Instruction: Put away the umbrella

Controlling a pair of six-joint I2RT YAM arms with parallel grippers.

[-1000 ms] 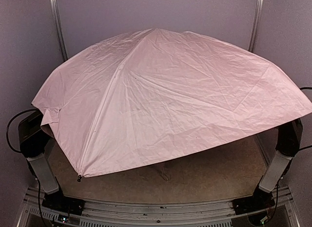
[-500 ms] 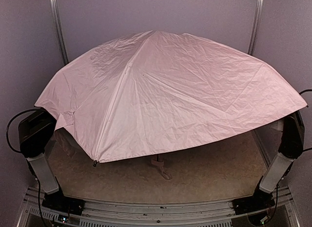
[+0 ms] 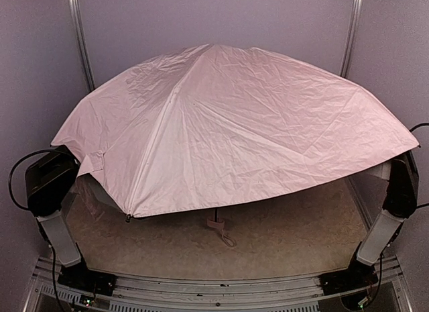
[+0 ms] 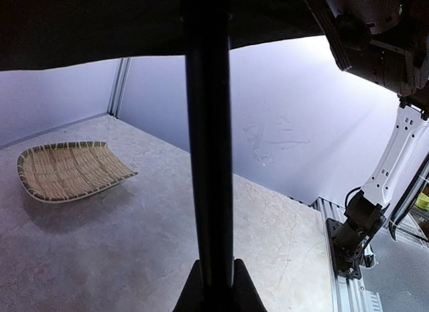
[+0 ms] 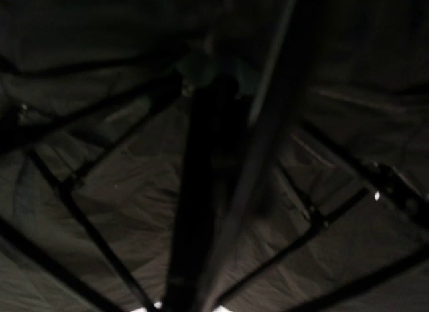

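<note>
The umbrella (image 3: 228, 131) is held spread open across mid-frame, its pale pink canopy hiding most of the mottled beige worktop (image 3: 288, 231), which is enclosed by plain grey walls (image 3: 40, 57). Its dark shaft (image 4: 209, 158) is gripped by the closed left jaws. A woven tray (image 4: 67, 171) is seen lying on the worktop at the left of the left wrist view. The state of the right jaws, lost in darkness under the lining, cannot be told.

creased matt pink cloth umbrella (image 3: 228, 131), woven bamboo tray (image 4: 70, 170), mottled matt table (image 3: 288, 238)
</note>
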